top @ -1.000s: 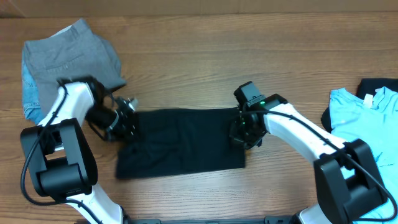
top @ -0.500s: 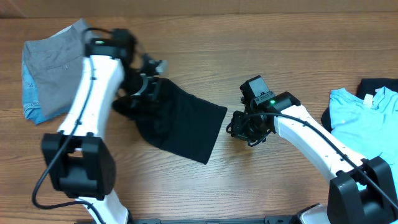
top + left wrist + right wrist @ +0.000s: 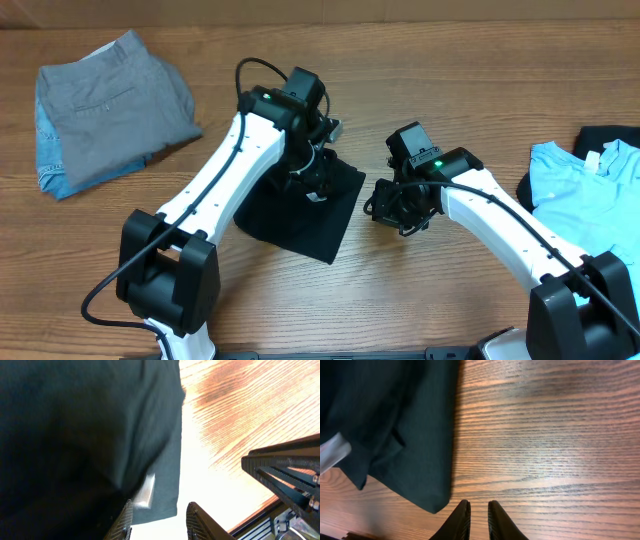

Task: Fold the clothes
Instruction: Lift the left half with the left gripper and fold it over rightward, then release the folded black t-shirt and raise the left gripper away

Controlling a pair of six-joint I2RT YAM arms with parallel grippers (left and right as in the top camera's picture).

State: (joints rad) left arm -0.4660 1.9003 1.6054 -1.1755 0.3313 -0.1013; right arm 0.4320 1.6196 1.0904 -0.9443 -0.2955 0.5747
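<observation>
Since a second ago the left arm has swept the black shirt out of its flat spread in front of the robot into a bunched, slanted heap mid-table, and the right arm has backed off the cloth's edge.

On the wooden table the shirt now lies under and on the near side of the left claw. It sits just to the left of the right claw, which is clear of it. A light blue shirt waits well off on the right claw's far side. Folded grey trousers lie well beyond the left claw.

The left claw's fingers stand spread, with the shirt's hem and its small white label lying against one finger. Whether the cloth is quite free of that finger I cannot tell. The right claw is drawn almost together, with nothing between its fingers.

The main risk, as I judge it, is a snag. If the left claw lifts away while the hem clings to that finger, the soft cloth will drag and the fold will open or skew further. The heap is also already uneven, so another fold laid over it would likely lock in the wrinkles.
</observation>
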